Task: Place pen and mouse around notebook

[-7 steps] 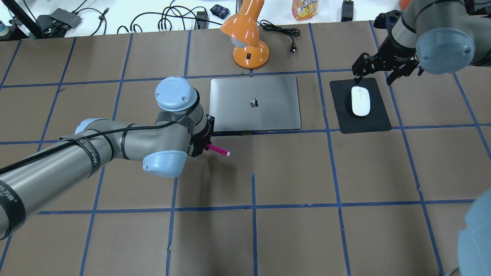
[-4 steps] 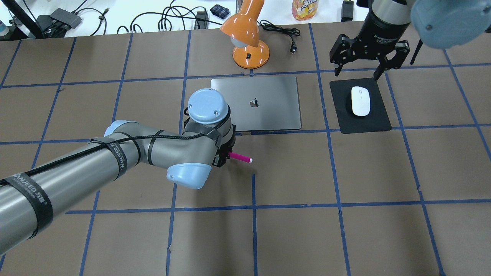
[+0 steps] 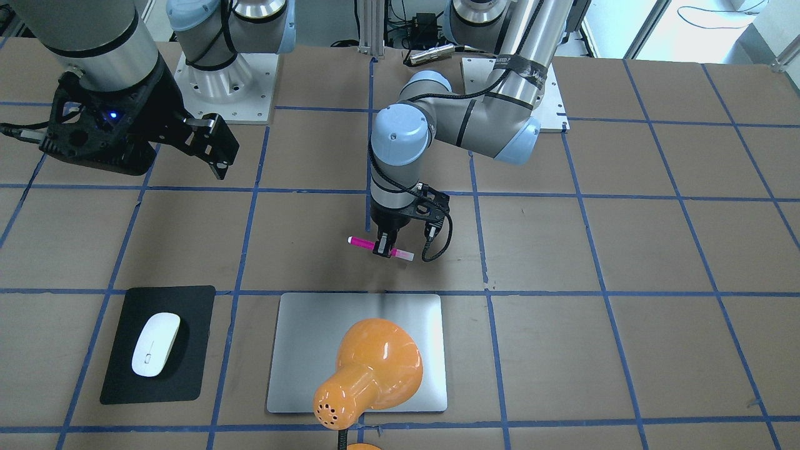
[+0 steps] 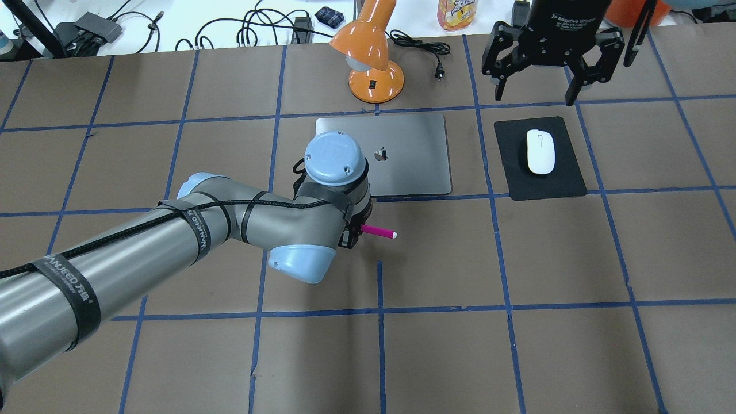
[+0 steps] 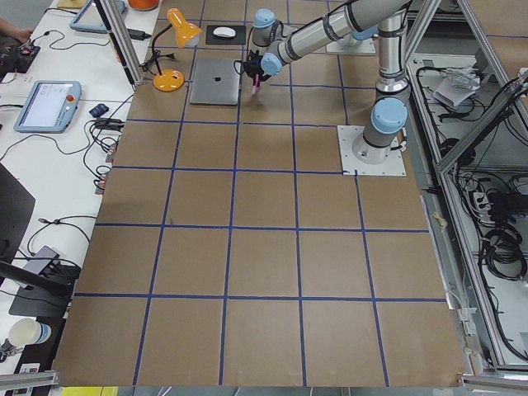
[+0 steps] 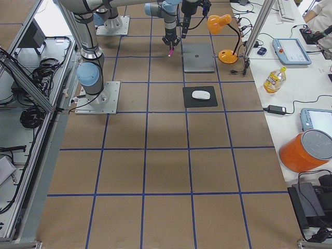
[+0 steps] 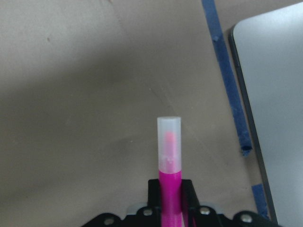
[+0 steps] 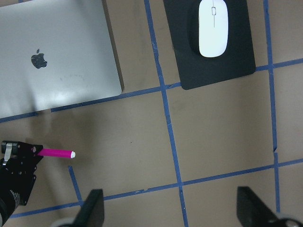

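Observation:
The pink pen [image 4: 378,232] is held level in my left gripper [image 3: 382,248], which is shut on its middle, just off the near edge of the silver notebook [image 4: 414,155]. The left wrist view shows the pen's [image 7: 169,161] pale cap sticking out past the fingers, with the notebook's [image 7: 279,94] corner to the right. On a black mat [image 4: 514,172] right of the notebook lies the white mouse [image 4: 541,151]. My right gripper [image 4: 535,95] hangs open and empty, high above the mat's far edge. Its wrist view looks down on the mouse [image 8: 213,27], the notebook [image 8: 57,61] and the pen [image 8: 57,153].
An orange desk lamp [image 4: 374,63] stands just behind the notebook, its head leaning over it in the front-facing view. Cables, a plug [image 4: 440,72] and a drink bottle [image 4: 457,12] lie along the far edge. Brown paper with blue tape lines covers the table.
My left arm has carried the pen rightward along the notebook's near edge. My right gripper has pulled back and up from beside the mouse, staying open.

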Motion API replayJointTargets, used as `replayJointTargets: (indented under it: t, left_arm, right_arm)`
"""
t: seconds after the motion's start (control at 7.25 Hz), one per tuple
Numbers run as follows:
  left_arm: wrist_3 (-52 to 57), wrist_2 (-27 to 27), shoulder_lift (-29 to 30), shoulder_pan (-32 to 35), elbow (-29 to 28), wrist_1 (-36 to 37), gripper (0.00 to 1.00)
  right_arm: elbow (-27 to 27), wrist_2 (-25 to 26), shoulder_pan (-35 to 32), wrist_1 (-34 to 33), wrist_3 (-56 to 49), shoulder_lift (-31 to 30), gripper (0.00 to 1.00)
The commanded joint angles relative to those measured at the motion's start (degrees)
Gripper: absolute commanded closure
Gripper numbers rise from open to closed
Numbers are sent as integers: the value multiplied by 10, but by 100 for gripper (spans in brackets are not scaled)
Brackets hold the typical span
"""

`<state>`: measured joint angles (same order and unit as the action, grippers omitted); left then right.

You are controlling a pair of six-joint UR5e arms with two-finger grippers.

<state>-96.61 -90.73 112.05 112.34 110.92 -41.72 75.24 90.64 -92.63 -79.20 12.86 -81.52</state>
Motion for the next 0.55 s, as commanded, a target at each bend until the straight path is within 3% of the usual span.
replayJointTargets:
  t: [0.0, 0.41]
  left_arm:
    - [-54, 2, 23, 5, -30, -4, 100]
    - [-80, 2, 41, 24, -32, 2, 100]
  right_arm:
    - [-6, 2, -3, 2, -17, -1, 0]
    - [3, -3, -1, -13, -69, -2, 0]
